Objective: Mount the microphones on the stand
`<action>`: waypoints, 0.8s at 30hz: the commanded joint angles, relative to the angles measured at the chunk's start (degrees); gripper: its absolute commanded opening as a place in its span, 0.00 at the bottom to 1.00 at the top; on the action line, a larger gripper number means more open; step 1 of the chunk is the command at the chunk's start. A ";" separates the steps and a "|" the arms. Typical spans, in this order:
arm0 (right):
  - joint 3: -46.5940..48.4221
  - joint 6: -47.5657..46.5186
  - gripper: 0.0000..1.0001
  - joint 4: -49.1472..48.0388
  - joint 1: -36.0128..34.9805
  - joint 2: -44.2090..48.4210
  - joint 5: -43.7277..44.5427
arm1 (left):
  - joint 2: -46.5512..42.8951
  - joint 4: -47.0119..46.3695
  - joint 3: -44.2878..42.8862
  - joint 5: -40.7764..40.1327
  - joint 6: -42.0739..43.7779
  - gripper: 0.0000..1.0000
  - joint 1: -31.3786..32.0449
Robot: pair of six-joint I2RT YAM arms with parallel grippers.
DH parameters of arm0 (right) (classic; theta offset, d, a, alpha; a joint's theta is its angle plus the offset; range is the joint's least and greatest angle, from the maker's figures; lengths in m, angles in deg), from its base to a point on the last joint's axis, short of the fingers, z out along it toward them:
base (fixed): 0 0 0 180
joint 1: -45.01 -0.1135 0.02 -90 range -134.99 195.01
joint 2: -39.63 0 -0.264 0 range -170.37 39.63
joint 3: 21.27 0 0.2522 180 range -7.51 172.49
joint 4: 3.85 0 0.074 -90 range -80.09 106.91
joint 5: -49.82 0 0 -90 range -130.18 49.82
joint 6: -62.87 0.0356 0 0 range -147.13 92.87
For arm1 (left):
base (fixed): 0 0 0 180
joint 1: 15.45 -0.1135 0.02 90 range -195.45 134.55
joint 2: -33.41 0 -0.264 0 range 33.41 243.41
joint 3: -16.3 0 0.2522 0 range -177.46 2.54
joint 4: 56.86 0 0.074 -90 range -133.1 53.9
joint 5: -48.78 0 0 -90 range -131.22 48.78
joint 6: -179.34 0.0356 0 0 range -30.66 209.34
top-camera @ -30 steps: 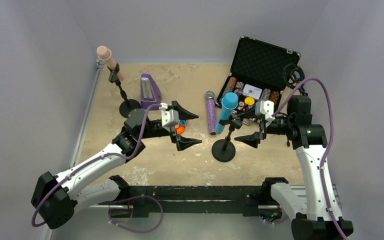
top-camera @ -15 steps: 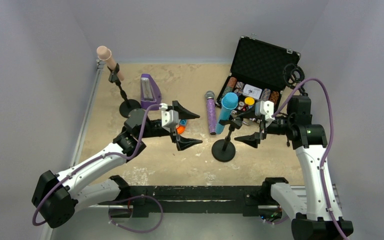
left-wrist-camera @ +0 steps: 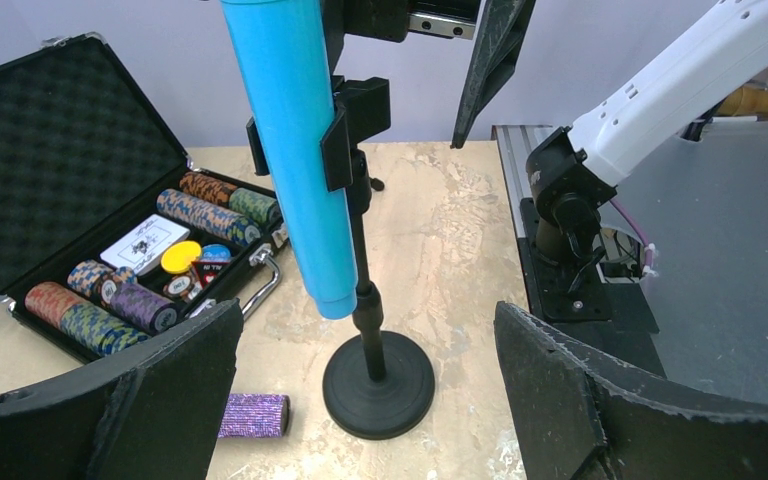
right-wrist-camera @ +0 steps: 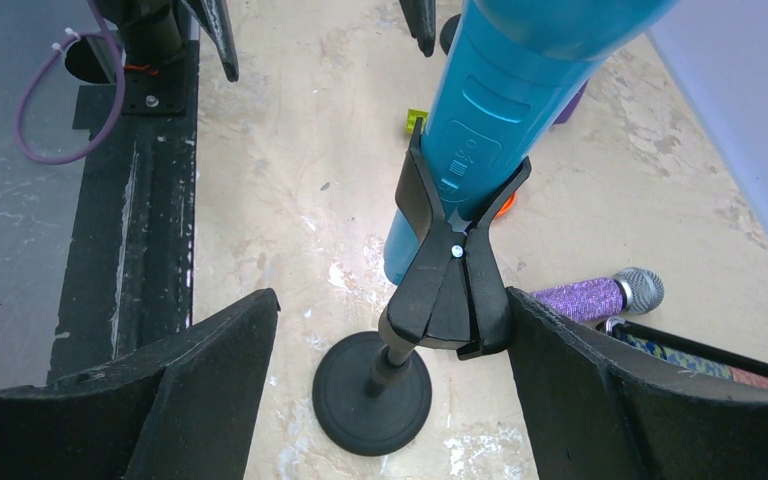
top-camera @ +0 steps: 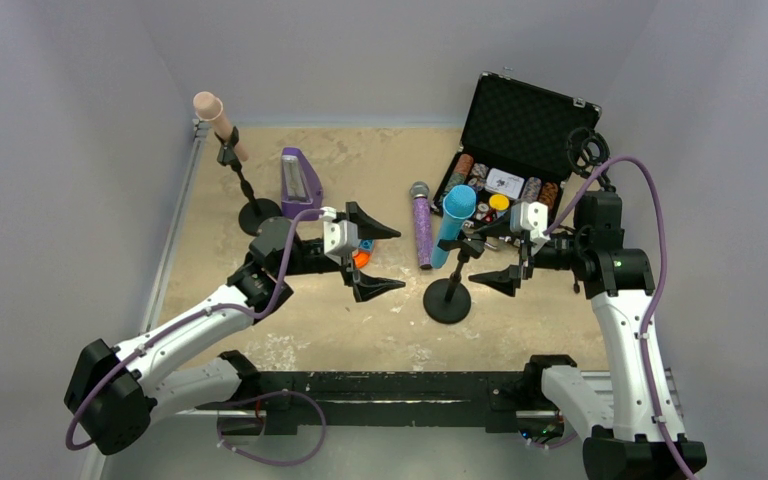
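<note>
The light blue microphone [top-camera: 452,224] sits clipped in a black stand [top-camera: 448,301] at mid table; it also shows in the left wrist view [left-wrist-camera: 300,150] and the right wrist view [right-wrist-camera: 500,120]. The pink-beige microphone [top-camera: 219,122] is clipped in a second stand [top-camera: 258,214] at the back left. The glittery purple microphone [top-camera: 423,228] lies flat on the table beside the blue one. My left gripper [top-camera: 372,256] is open and empty, left of the blue microphone's stand. My right gripper [top-camera: 493,254] is open and empty, just right of that stand.
An open black case [top-camera: 525,125] of poker chips stands at the back right. A purple metronome [top-camera: 299,183] stands near the back left stand. A third stand with a round clip [top-camera: 587,148] is at the far right. A small orange object [top-camera: 359,258] lies under my left gripper.
</note>
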 commanded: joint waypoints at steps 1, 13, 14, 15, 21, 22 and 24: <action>-0.20 -0.90 0.85 1.28 0.16 0.75 -2.17 | 0.16 -3.82 -1.53 1.83 0.08 0.99 -0.19; -0.11 -1.25 0.86 1.68 0.12 0.68 -2.19 | 1.27 -4.90 -2.06 3.41 0.51 0.99 -0.18; -0.10 -1.26 0.86 1.71 0.16 0.65 -2.19 | 1.42 -4.92 -2.17 3.51 0.52 0.99 -0.18; -0.10 -1.29 0.86 1.72 0.16 0.58 -2.19 | 1.61 -4.98 -2.38 3.61 0.48 0.99 -0.22; -0.10 -1.48 0.86 1.81 0.16 0.57 -2.28 | 3.62 -5.25 -4.40 4.90 0.86 0.99 -0.19; -0.10 -1.51 0.86 1.88 0.16 0.50 -2.28 | 4.39 -5.55 -5.04 5.36 0.86 0.99 -0.17; -0.03 -1.67 0.86 2.01 0.16 0.35 -2.32 | 6.40 -6.70 -6.78 6.66 0.83 0.99 -0.20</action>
